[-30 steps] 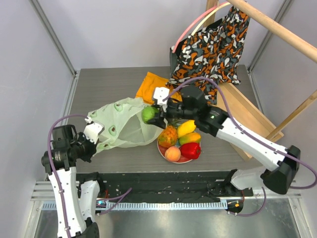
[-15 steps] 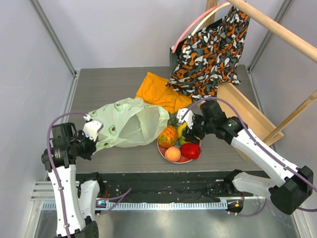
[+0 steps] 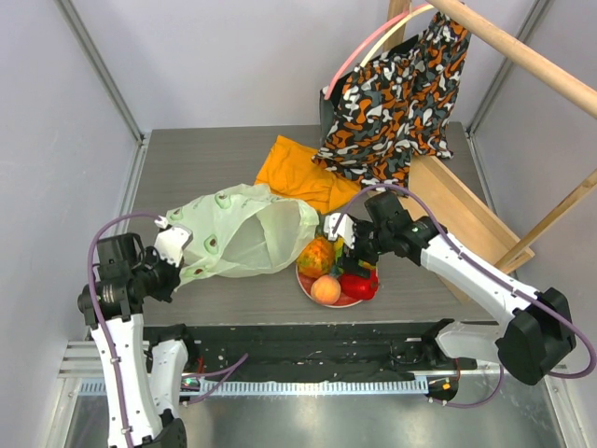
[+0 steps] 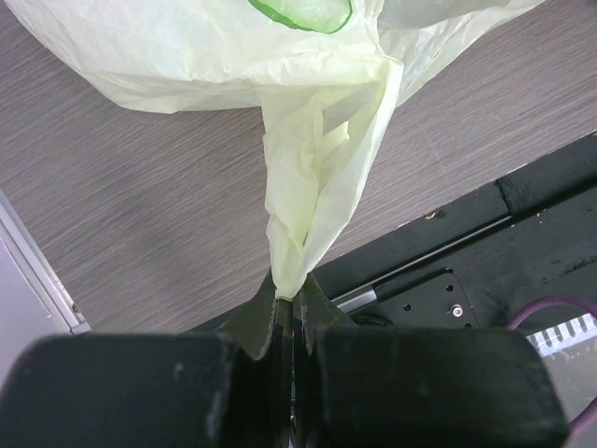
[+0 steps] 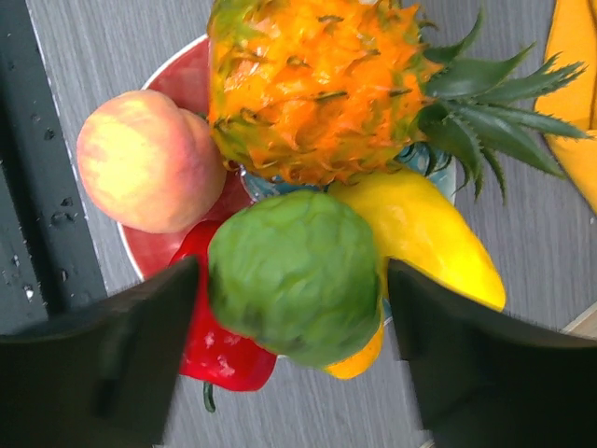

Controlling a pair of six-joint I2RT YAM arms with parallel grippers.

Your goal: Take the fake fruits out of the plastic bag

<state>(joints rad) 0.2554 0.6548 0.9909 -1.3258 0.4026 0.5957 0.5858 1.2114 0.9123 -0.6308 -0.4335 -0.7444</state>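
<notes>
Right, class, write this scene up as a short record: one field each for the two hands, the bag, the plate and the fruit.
left hand: shut on a handle of the bag
right hand: open, one finger on each side of the green fruit
bag: lying on the table, mouth towards the plate, no fruit seen in the mouth
plate: holds all the fruit in view
fruit: pineapple, peach, mango, pepper, with the green fruit on top
</notes>
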